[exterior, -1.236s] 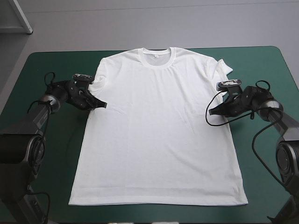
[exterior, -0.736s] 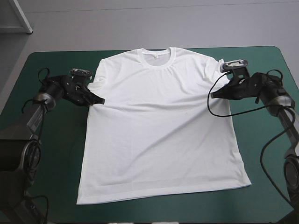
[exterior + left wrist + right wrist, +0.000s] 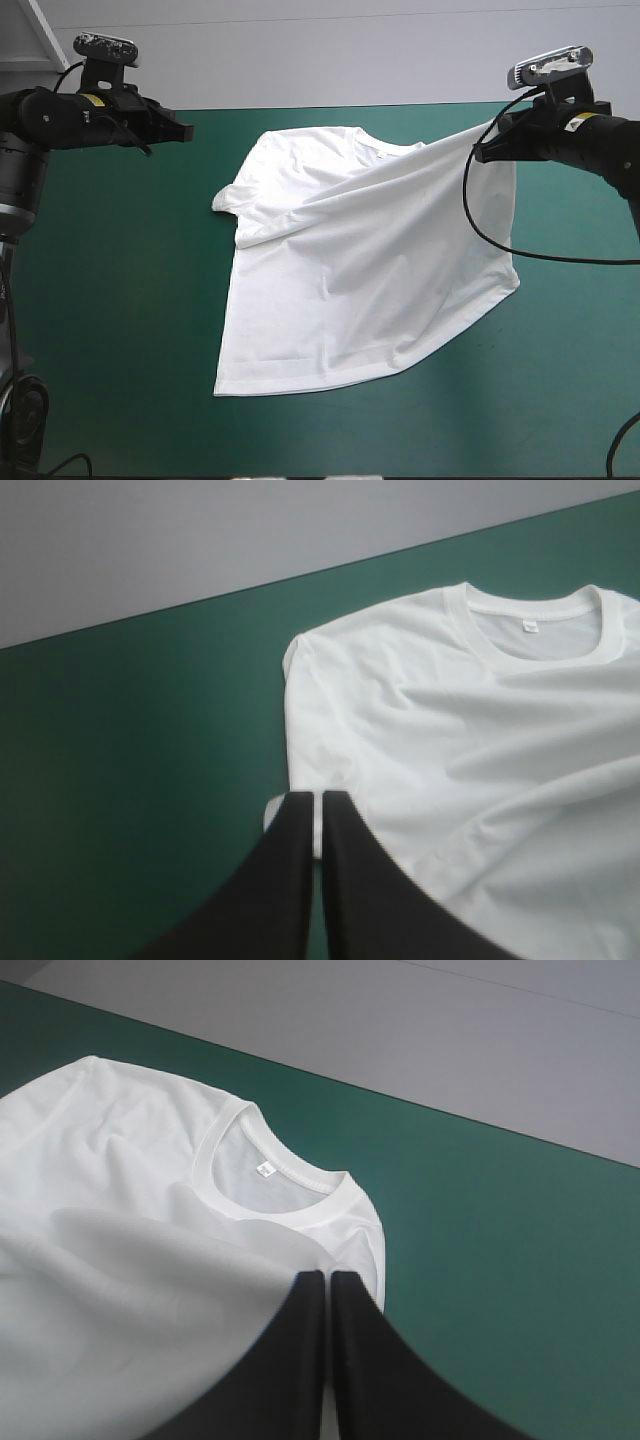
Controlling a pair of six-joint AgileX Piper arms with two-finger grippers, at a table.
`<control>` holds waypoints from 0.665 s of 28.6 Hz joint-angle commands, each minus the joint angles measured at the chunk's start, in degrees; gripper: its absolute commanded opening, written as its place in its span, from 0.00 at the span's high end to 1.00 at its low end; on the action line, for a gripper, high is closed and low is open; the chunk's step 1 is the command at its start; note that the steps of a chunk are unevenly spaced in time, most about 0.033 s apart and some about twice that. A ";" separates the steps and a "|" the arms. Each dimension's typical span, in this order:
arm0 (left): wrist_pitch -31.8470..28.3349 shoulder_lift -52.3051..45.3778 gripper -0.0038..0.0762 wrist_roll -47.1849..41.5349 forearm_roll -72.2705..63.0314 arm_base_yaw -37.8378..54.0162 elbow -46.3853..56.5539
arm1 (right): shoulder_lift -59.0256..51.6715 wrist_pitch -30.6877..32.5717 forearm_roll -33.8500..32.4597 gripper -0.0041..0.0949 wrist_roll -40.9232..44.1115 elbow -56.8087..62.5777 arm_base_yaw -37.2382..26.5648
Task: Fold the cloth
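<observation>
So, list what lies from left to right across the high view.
left gripper, black fin-shaped fingers shut, empty → white short-sleeved T-shirt, partly lifted → right gripper, shut on the shirt's raised edge.

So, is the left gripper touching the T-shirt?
Apart. The high view shows teal-green cover between the left gripper and the T-shirt; only the right gripper holds it.

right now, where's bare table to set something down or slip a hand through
Bare teal-green cover lies between the T-shirt and the table's left edge, also along the near edge and near right corner. Crowded at far right, where the right jaws hold the T-shirt lifted.
</observation>
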 commanded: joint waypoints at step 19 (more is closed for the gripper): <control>-6.13 2.22 0.45 5.29 -10.26 -0.14 25.30 | 0.87 0.65 -0.92 0.98 0.04 4.66 0.06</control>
